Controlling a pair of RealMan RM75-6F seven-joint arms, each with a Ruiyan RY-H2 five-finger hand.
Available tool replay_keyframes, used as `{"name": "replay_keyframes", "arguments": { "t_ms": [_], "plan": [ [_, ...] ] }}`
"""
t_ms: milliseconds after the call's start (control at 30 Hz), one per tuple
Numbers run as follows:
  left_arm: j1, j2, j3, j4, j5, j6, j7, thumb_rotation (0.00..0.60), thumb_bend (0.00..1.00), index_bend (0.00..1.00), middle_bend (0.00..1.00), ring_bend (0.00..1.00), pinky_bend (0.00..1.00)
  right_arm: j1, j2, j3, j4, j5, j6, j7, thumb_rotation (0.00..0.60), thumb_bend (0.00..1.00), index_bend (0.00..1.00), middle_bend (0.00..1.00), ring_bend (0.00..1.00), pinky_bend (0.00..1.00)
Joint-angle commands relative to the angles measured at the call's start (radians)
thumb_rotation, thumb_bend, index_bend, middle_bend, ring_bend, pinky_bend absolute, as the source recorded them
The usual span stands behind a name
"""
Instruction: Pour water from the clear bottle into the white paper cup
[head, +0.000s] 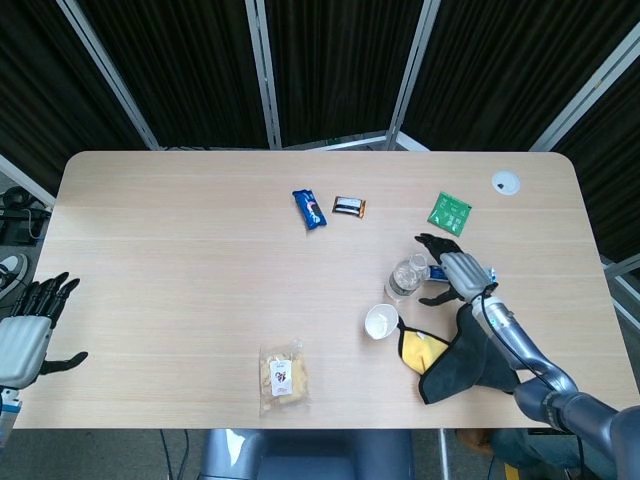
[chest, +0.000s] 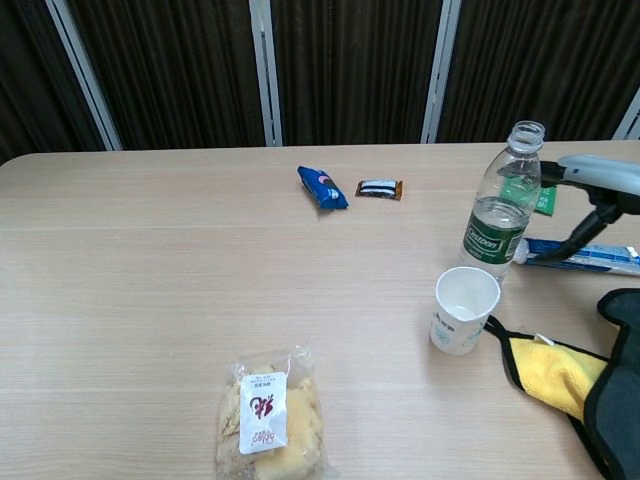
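Clear bottle (chest: 503, 217), uncapped, is stood upright just behind the white paper cup (chest: 464, 310), within pouring reach. Right hand (head: 452, 272) is spread beside it, grasping nothing; left hand (head: 32, 330) is parked off-table, unclenched.

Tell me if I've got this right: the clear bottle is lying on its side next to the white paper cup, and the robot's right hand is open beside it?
Not quite. The clear bottle stands upright, cap off, just behind the white paper cup, as the chest view shows. The rest holds: the right hand is beside it with fingers spread, not gripping it.
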Motion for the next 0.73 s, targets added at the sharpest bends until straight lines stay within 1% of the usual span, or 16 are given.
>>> {"name": "replay_keyframes", "arguments": {
  "t_ms": [33,67,133,200,333,467,567,733],
  "plan": [
    [0.005,0.008,0.005,-0.006,0.014,0.011,-0.011,0.6,0.04,0.0,0.0,0.0,0.0,-0.049,0.066,-0.04,-0.033,-0.028,0.066,-0.099,0.6,0.0,0.0,0.0,0.0,0.0],
    [0.007,0.012,0.006,-0.008,0.021,0.018,-0.017,0.6,0.04,0.0,0.0,0.0,0.0,-0.069,0.083,-0.044,-0.045,-0.026,0.094,-0.141,0.6,0.0,0.0,0.0,0.0,0.0],
    [0.01,0.015,0.007,-0.011,0.03,0.027,-0.023,0.6,0.04,0.0,0.0,0.0,0.0,-0.095,0.099,-0.043,-0.066,-0.017,0.129,-0.185,0.6,0.0,0.0,0.0,0.0,0.0],
    [0.015,0.022,0.009,-0.016,0.045,0.041,-0.037,0.6,0.05,0.0,0.0,0.0,0.0,-0.138,0.127,-0.041,-0.111,0.0,0.185,-0.243,0.6,0.0,0.0,0.0,0.0,0.0],
    [0.028,0.034,0.014,-0.021,0.075,0.075,-0.058,0.6,0.04,0.0,0.0,0.0,0.0,-0.228,0.189,-0.036,-0.223,0.033,0.307,-0.373,0.6,0.0,0.0,0.0,0.0,0.0],
    [0.039,0.045,0.023,-0.02,0.11,0.104,-0.08,0.6,0.05,0.0,0.0,0.0,0.0,-0.317,0.264,-0.033,-0.378,0.061,0.426,-0.487,0.6,0.0,0.0,0.0,0.0,0.0],
    [0.047,0.049,0.026,-0.011,0.134,0.129,-0.092,0.6,0.04,0.0,0.0,0.0,0.0,-0.376,0.31,-0.033,-0.473,0.042,0.537,-0.54,0.6,0.0,0.0,0.0,0.0,0.0],
    [0.06,0.05,0.029,-0.002,0.161,0.166,-0.102,0.6,0.04,0.0,0.0,0.0,0.0,-0.44,0.343,-0.046,-0.539,-0.049,0.69,-0.588,0.6,0.0,0.0,0.0,0.0,0.0]
  ]
}}
